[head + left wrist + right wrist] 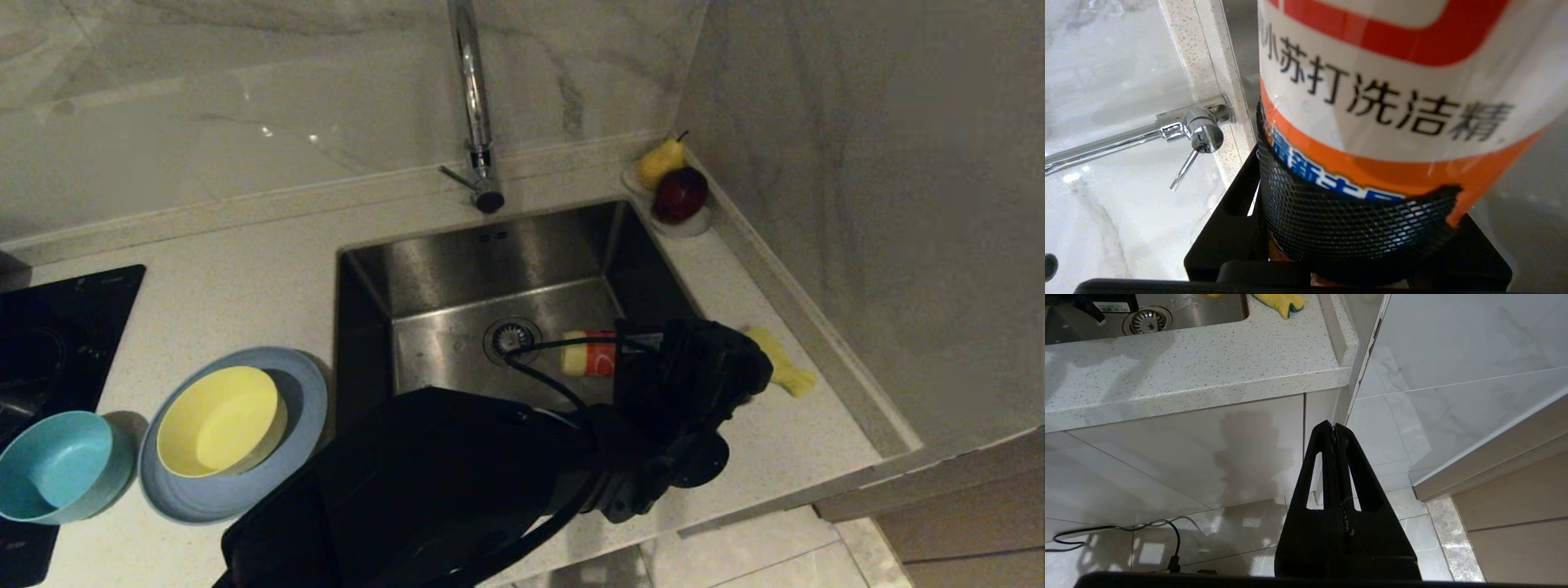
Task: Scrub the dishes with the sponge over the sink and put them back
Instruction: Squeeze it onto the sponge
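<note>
A: Steel sink (457, 269) was under me, w/ my left gripper (629, 355) out over its right half, near the drain (512, 337).

B: Fingers doing what?

A: Clamped on a dish soap bottle (589, 354). It lay roughly level above the basin, white and orange label, cap end toward the drain. From the left wrist view the mesh-faced pads (1355, 228) wrapped the bottle's (1380, 102) lower body, tight contact.

B: And the sponge?

A: Not in my grip. Sponge (780, 363) sat on the counter (735, 457) just right of the sink rim, close beside my left wrist, yellow side up. Right wrist view caught it too (1282, 301), green edge showing.

B: Dishes?

A: All on the counter left of the sink. Yellow bowl (220, 420) sat inside the blue-grey plate (302, 408). Teal bowl (57, 465) was just left of the plate, partly over the black cooktop (57, 327). Couldn't tell if bowl and plate touched.

B: Right side?

A: Right gripper (1334, 435) hung above counter level, by the cabinet front, fingers pressed together, holding nothing.

B: Anything else?

A: Tap (473, 98) stood behind the sink. Pear (660, 161) and red apple (680, 194) in a small dish at the back right corner.
</note>
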Motion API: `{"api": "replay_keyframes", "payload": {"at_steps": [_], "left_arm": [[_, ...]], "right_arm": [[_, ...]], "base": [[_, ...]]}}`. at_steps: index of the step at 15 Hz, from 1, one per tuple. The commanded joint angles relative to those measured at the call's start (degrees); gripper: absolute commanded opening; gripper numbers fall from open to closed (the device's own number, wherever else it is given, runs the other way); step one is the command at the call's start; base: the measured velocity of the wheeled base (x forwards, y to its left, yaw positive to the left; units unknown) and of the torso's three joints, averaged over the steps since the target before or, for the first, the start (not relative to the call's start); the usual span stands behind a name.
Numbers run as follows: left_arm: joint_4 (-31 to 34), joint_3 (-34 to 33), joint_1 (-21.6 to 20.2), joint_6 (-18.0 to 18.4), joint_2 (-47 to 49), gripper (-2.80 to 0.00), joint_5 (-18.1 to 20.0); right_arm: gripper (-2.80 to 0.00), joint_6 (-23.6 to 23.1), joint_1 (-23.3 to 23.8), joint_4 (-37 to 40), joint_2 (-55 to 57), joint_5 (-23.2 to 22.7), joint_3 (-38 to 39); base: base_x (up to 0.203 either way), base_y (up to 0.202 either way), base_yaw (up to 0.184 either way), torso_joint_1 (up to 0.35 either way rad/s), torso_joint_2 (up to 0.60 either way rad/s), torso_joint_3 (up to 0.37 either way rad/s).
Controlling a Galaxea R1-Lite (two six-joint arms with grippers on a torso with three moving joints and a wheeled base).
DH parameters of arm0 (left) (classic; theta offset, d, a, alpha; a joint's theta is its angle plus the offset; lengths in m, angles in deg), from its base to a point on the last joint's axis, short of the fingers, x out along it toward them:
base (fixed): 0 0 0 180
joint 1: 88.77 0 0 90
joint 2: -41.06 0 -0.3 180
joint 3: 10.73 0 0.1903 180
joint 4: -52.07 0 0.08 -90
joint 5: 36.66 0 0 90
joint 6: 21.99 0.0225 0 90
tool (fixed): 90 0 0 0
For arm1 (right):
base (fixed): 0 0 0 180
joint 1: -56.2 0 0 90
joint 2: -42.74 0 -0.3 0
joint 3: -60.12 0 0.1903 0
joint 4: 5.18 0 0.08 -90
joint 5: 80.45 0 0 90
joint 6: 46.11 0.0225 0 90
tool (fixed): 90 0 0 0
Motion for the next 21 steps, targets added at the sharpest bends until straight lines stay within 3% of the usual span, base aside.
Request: {"api": "replay_keyframes", "payload": {"at_steps": [1, 9, 14, 21], "left_arm": [[-0.13, 0.02, -0.01, 0.91, 0.3, -2.8, -0.36], [-3.56, 0.02, -1.59, 0.91, -0.05, -2.8, -0.53], [-6.34, 1.04, -2.2, 4.01, 1.04, -2.8, -0.45], [-9.77, 0.99, -1.99, 5.26, 1.53, -2.8, 0.35]], "right_arm": [[-2.8, 0.05, -0.01, 0.01, -0.02, -0.01, 0.02], [-2.8, 0.04, -0.01, 0.01, -0.02, -0.01, 0.02], [-2.8, 0.01, -0.01, 0.01, -0.02, -0.01, 0.07], [-2.8, 0.05, -0.01, 0.01, -0.02, -0.01, 0.02]], "base": [[0.0, 0.0, 0.0, 0.0, 0.0, 0.0], [0.0, 0.0, 0.0, 0.0, 0.0, 0.0], [0.0, 0.0, 0.0, 0.0, 0.0, 0.0], [0.0, 0.0, 0.0, 0.0, 0.0, 0.0]]}}
